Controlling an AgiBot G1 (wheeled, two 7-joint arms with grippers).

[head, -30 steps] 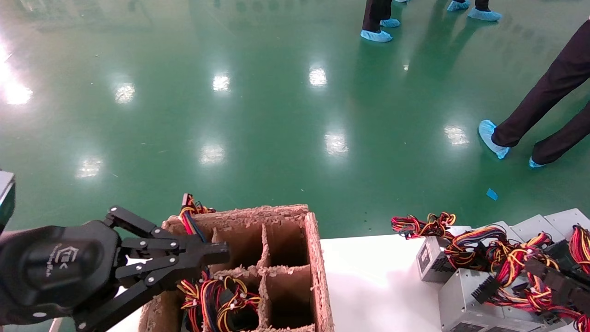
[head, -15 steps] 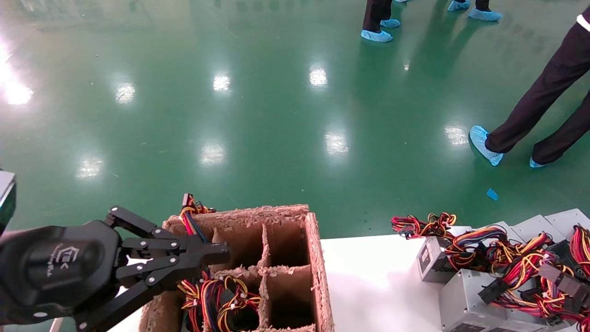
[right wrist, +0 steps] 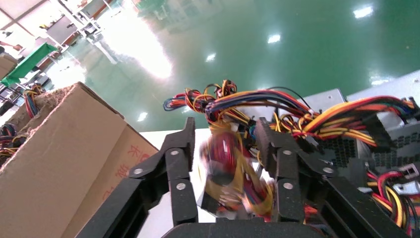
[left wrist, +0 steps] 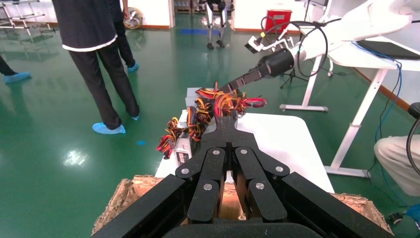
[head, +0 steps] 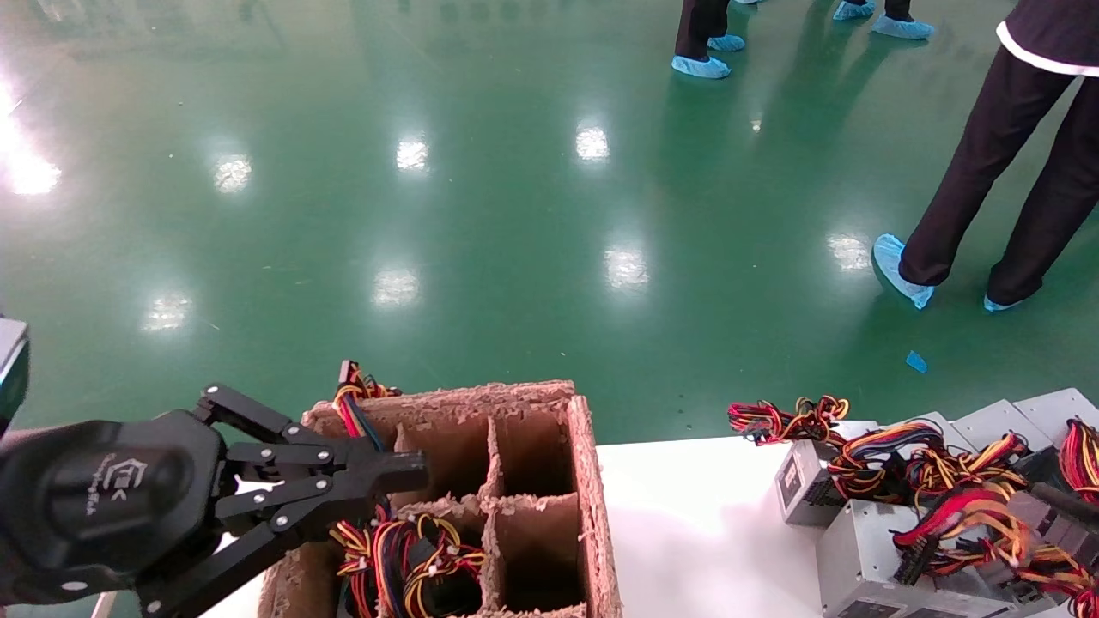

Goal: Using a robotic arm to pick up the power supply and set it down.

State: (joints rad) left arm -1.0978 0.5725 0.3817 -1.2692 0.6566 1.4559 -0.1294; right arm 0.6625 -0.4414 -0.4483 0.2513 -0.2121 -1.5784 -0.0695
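Note:
Several silver-grey power supplies (head: 863,549) with red, yellow and black wires (head: 936,481) lie on the white table (head: 695,524) at the right. My right gripper (head: 1063,506) shows at the right edge over them. In its wrist view the right gripper (right wrist: 225,141) is open, and a blurred wire bundle (right wrist: 228,173) hangs between its fingers (right wrist: 184,144) without being pinched. A vented power supply (right wrist: 346,148) lies just beyond. My left gripper (head: 412,468) is shut and empty over the cardboard box's left edge; its wrist view shows the left gripper (left wrist: 228,119) shut.
The brown cardboard divider box (head: 532,446) stands at the table's left, with wires (head: 403,558) in its near-left cells. A person's legs (head: 987,172) stand on the green floor at the far right. Another white table (left wrist: 366,49) stands beyond the right arm (left wrist: 275,63).
My right gripper has drawn back toward the right edge, and the wires over the power supplies have shifted and sagged. The person at the right has stepped. The left arm has not moved.

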